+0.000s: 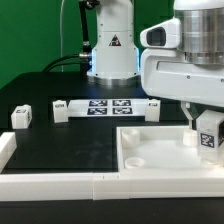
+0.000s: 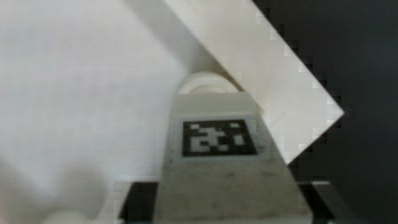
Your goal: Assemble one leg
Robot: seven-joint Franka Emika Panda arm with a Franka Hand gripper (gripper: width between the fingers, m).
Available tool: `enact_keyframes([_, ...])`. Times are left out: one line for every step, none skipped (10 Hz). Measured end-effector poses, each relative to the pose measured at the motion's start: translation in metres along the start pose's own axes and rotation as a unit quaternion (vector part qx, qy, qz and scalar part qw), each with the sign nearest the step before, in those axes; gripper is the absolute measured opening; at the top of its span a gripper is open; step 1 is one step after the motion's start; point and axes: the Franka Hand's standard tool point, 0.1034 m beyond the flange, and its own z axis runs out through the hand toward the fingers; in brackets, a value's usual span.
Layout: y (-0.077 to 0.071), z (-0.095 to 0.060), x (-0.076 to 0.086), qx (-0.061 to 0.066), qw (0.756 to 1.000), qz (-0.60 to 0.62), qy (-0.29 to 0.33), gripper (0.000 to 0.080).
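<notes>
My gripper (image 1: 207, 132) is shut on a leg (image 1: 209, 139), a small white block with a black-and-white tag, and holds it over the near right corner of the large white panel (image 1: 150, 152). In the wrist view the leg (image 2: 217, 150) fills the middle, its tag facing the camera, with dark fingers (image 2: 146, 200) against both its sides. Its tip points at a round recess near the edge of the panel (image 2: 89, 90). Three more legs lie on the black table: one (image 1: 22, 117) at the exterior view's left, two (image 1: 61, 109) by the marker board.
The marker board (image 1: 108, 106) lies behind the panel, in front of the arm's base (image 1: 112, 50). A white rim (image 1: 50, 184) runs along the front edge and up the exterior view's left side. A round recess (image 1: 135, 157) shows in the panel.
</notes>
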Motion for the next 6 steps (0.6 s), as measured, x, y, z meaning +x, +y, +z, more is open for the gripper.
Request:
enact_keyframes([0.0003, 0.0002, -0.0005, -0.002, 0.999, 0.050, 0.002, 0.0291])
enact_keyframes([0.0005, 0.0005, -0.0010, -0.003, 0.996, 0.088, 0.003, 0.0291])
enact_keyframes([0.0010, 0.0005, -0.0007, -0.004, 0.992, 0.129, 0.003, 0.0291])
enact_keyframes([0.0011, 0.0005, -0.0008, -0.004, 0.988, 0.153, 0.003, 0.0291])
enact_keyframes([0.0009, 0.0007, -0.0011, -0.004, 0.982, 0.186, 0.002, 0.0369])
enact_keyframes([0.0009, 0.0013, -0.0013, -0.004, 0.986, 0.167, 0.002, 0.0369])
